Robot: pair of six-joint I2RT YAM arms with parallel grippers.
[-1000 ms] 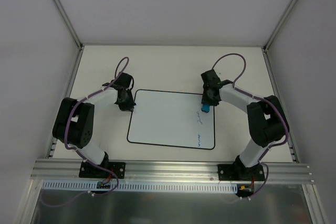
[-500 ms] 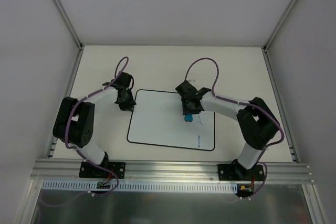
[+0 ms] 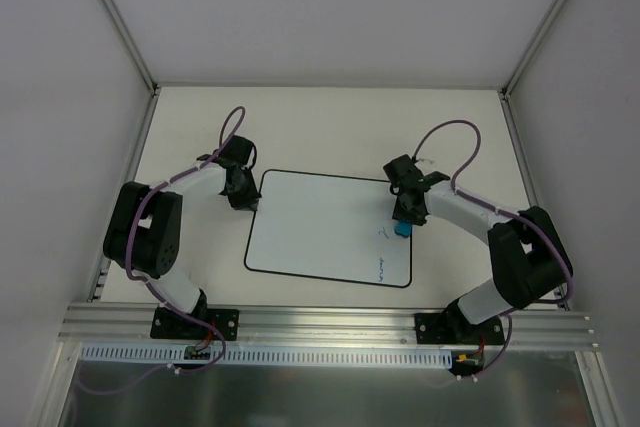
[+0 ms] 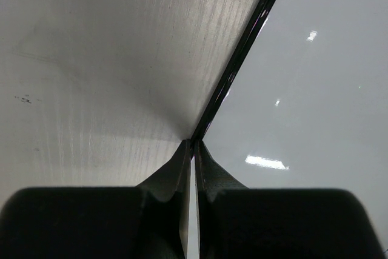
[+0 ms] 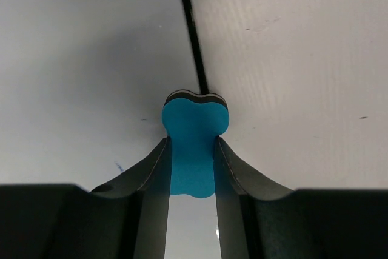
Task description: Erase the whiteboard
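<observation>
Right fingers (image 5: 153, 171) gripping eraser (image 5: 195, 122) at whiteboard (image 3: 320, 232) edge, left fingers (image 4: 173, 177) closed, both elbows bent

Right hand (image 3: 402, 226) holds blue eraser (image 3: 400, 232) at the whiteboard (image 3: 320, 227) edge.

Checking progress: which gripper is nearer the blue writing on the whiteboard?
Right. The right gripper, clamping the blue eraser, is beside the writing; the left gripper, at the whiteboard's opposite edge.

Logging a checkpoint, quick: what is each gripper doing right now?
Left gripper: closed, tips at the edge of the whiteboard.
Right gripper: closed on the blue eraser.
</observation>
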